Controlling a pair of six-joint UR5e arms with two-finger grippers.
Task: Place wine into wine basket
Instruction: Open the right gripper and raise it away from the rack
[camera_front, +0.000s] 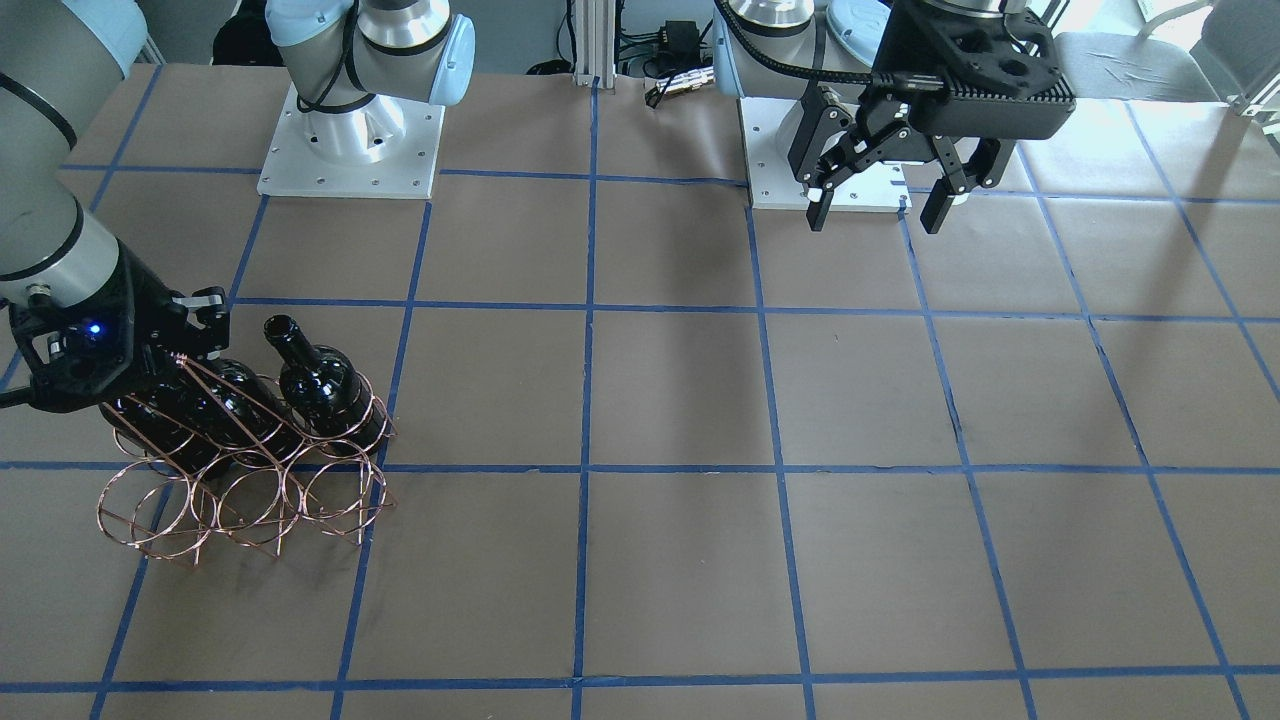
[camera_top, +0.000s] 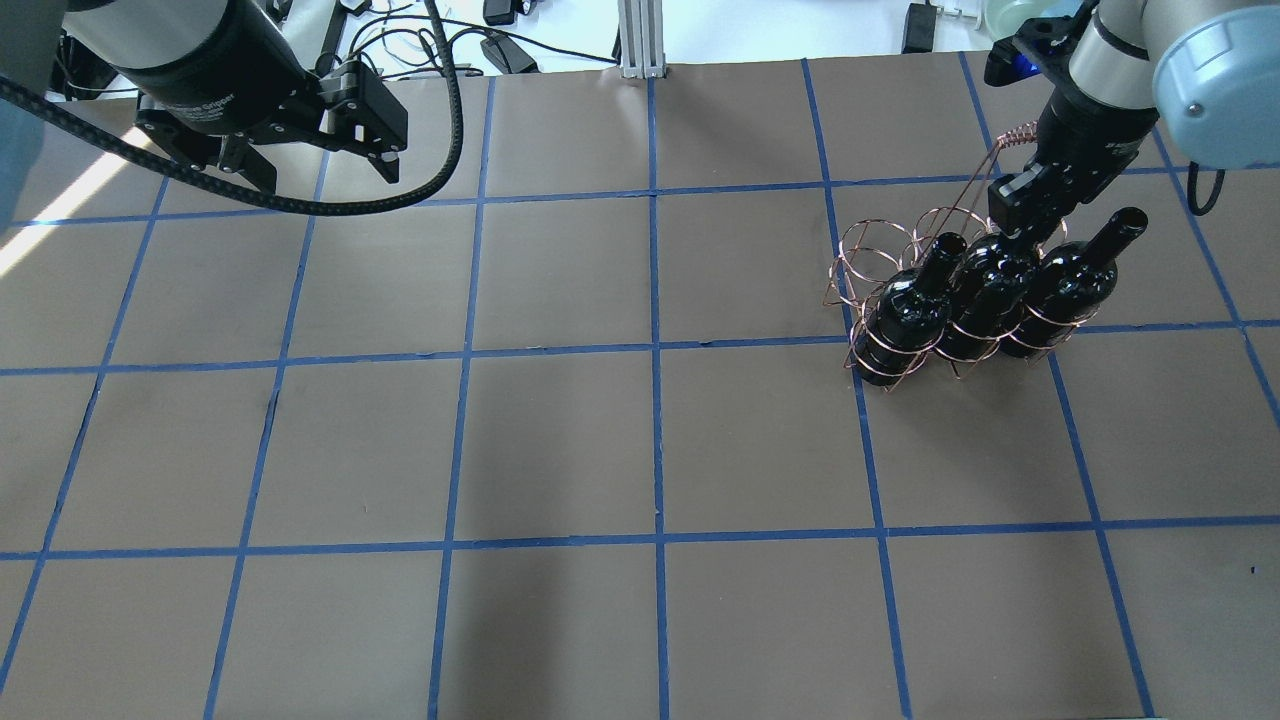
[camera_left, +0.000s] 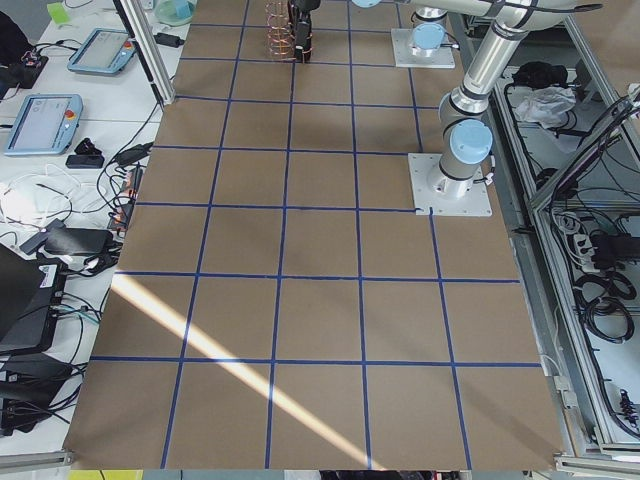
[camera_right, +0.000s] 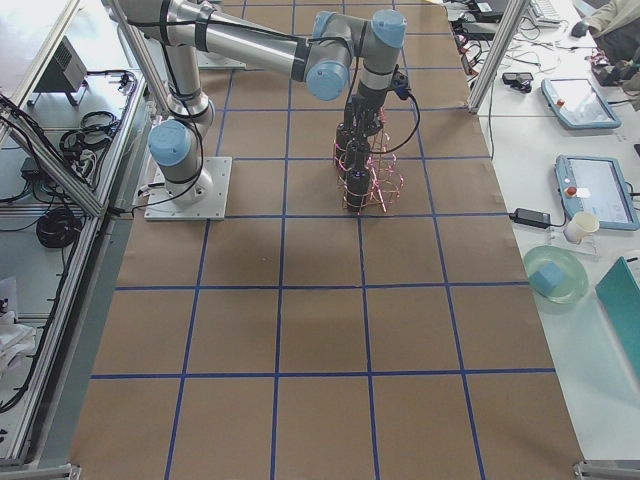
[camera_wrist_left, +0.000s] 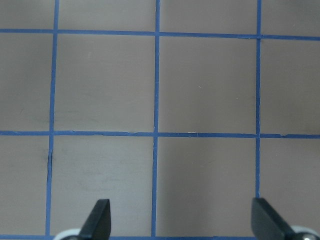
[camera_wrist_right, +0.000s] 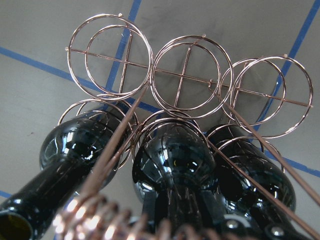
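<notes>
The copper wire wine basket (camera_top: 865, 245) stands on the table at the right of the overhead view. Three black wine bottles stand in its row nearer the robot; the other row's rings (camera_wrist_right: 110, 50) are empty. My right gripper (camera_top: 1015, 215) is straight above the middle bottle (camera_top: 985, 290) and shut on its neck, which it hides. The outer bottles (camera_top: 905, 310) (camera_top: 1075, 285) stand free. The basket's wire-wrapped handle (camera_top: 1015, 135) lies close against the gripper. My left gripper (camera_top: 310, 165) is open and empty, high above the far left of the table, its fingertips (camera_wrist_left: 100, 217) wide apart.
The brown table is marked with a blue tape grid (camera_top: 655, 350). The two arm bases (camera_front: 350, 140) (camera_front: 800, 150) stand on the robot's side. Cables and tablets (camera_right: 580, 100) lie beyond the table's edges.
</notes>
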